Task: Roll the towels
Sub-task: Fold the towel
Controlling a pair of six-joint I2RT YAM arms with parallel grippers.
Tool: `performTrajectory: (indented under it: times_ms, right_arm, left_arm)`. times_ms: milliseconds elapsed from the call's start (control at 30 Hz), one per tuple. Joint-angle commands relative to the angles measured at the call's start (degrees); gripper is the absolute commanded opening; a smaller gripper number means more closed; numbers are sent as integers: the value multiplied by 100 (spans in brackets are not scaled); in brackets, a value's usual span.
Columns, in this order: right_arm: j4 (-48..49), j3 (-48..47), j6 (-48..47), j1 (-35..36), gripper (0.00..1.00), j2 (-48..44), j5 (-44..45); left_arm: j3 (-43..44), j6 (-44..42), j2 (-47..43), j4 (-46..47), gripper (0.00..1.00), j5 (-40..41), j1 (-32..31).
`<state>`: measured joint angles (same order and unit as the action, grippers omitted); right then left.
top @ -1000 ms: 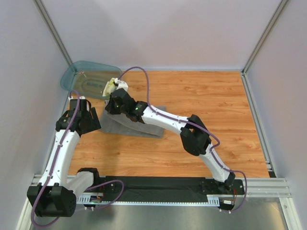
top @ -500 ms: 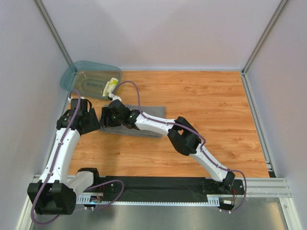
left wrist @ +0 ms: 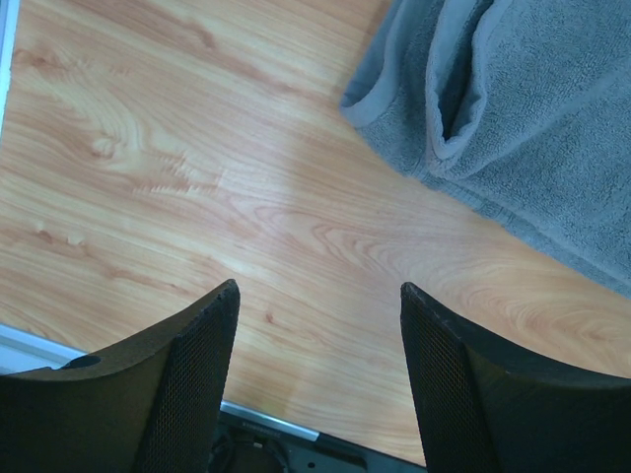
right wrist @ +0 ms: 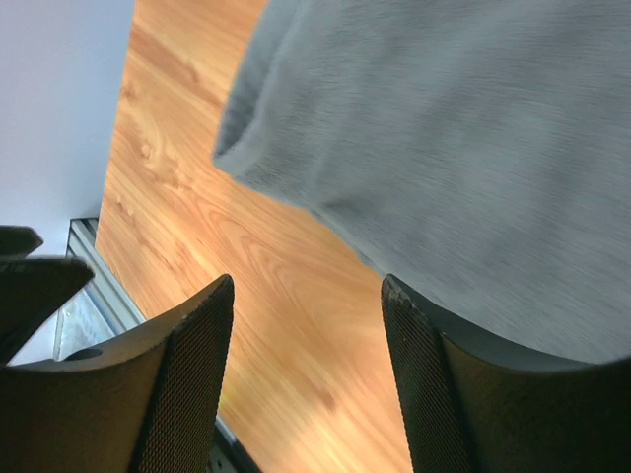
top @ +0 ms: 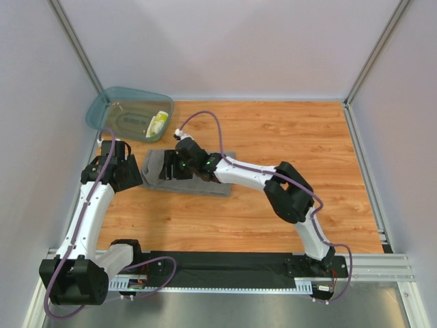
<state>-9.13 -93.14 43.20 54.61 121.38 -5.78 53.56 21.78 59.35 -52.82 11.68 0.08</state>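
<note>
**A:** Yellow-and-white cloth (top: 158, 123) is not in the right end effector (top: 166, 169). It lies in the teal tub (top: 109, 113), beyond the fingertips, and the arm has pulled back.

**B:** And the grey towel (top: 198, 186)?

**A:** Folded on the counter (top: 287, 137), directly beneath that end effector. Its long axis runs from the fingertips back along the arm. The jaws are wide and empty.

**B:** The left end effector (top: 132, 172)?

**A:** Wide and empty too, just beside the towel's short end, which lies ahead and right of its fingers. The right arm seems nearer.
</note>
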Motion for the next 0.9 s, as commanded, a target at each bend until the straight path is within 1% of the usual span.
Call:
performTrajectory:
  times_ms: [0,33,67,100,133,167,233,333,433,467,500,567,600,667,700,767,800,867]
  right_arm:
    - [-19,962,-84,-493,60,-913,297]
    - [7,1217,-75,-591,56,-1028,288]
    - [77,1768,-75,-696,54,-1194,236]
    - [138,2017,-49,-915,52,-1248,209]
    - [165,2272,-14,-1030,46,-1292,200]
    - [252,2840,39,-1266,42,-1353,96]
    - [525,3361,101,-1470,35,-1433,-45]
    - [447,4066,110,-1751,29,-1661,-38]
    - [-62,4549,31,-1989,28,-2196,384]
    - [-228,4620,-22,-2050,28,-2502,567]
    - [-674,4647,-57,-2199,28,-2653,830]
    - [-1080,4674,-259,-2358,29,-3074,1156]
    - [-1500,4665,-329,-2489,29,-3216,1323]
    - [-1793,4648,-584,-2578,34,-3671,1666]
    - [-2108,4604,-637,-2639,36,-3822,1772]
    - [-2330,4446,-813,-2666,39,-4191,1835]
    - [-2505,4376,-857,-2657,40,-4306,1809]
    - [-2585,4244,-1040,-2666,43,-4613,1573]
  left_arm:
    - [111,37,6,-9,73,-8,10]
    - [102,19,15,17,73,-104,1]
    - [85,19,24,34,73,-148,1]
    - [76,-7,85,61,72,-201,1]
    - [84,-7,120,52,72,-254,10]
    - [102,-16,155,44,72,-254,1]
    - [119,-7,234,17,72,-228,-147]
    - [111,19,252,8,72,-184,-227]
    - [111,54,261,-27,72,-96,-315]
    - [102,107,270,-27,72,-61,-359]
    - [111,133,279,-44,72,-43,-481]
    - [155,334,331,-106,72,-8,-631]
    - [163,414,392,-97,72,-25,-806]
    - [163,564,471,34,72,-131,-1026]
    - [181,695,611,130,72,-122,-1280]
    - [347,792,805,254,72,-122,-1544]
    - [409,888,1023,420,72,-131,-1833]
    - [594,968,1270,605,71,-323,-2116]
